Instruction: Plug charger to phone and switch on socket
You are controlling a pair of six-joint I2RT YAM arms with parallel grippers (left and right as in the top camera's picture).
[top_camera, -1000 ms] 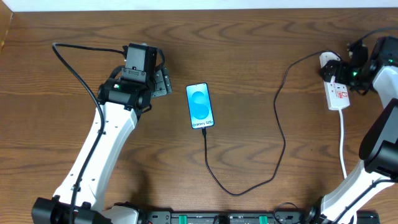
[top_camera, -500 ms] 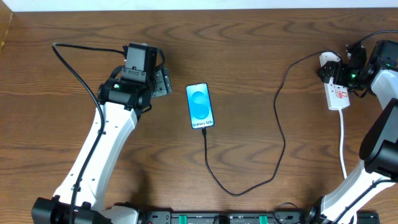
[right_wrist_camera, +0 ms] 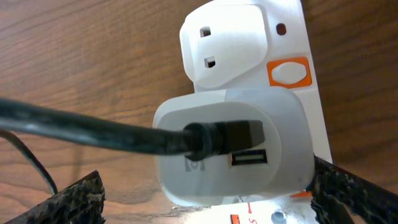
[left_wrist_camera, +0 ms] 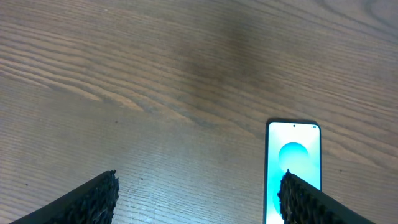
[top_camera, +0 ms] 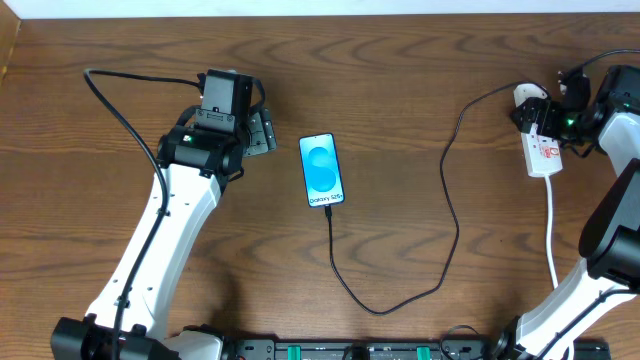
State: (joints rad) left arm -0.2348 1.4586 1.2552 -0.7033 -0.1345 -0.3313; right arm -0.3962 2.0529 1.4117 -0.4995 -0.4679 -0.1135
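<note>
Already Cabled: Phone Linked to the Strip, Both Grippers Wide

Plainly, the phone (top_camera: 321,171) lay flat near the middle of the wooden table (top_camera: 400,60), its blue screen lit and facing up. The charger (top_camera: 330,235) ran from the phone's lower edge, looped toward the near side of the table, then climbed to the socket (top_camera: 543,152) at the far right. In the right wrist view its black lead (right_wrist_camera: 93,134) entered a white adapter head (right_wrist_camera: 280,124) seated on the strip (right_wrist_camera: 311,112), next to an empty outlet with an orange switch (right_wrist_camera: 288,71) (whether it was on or off could not be told).

The right gripper (top_camera: 543,112) hovered over that end of the strip, its fingers (right_wrist_camera: 351,193) spread wide on either side of the adapter and grasping nothing. The left gripper (top_camera: 262,130) sat just left of the phone, also well open and empty; in its own camera view the phone (left_wrist_camera: 293,168) showed by the right-hand fingertip (left_wrist_camera: 298,193), above bare wood.
</note>
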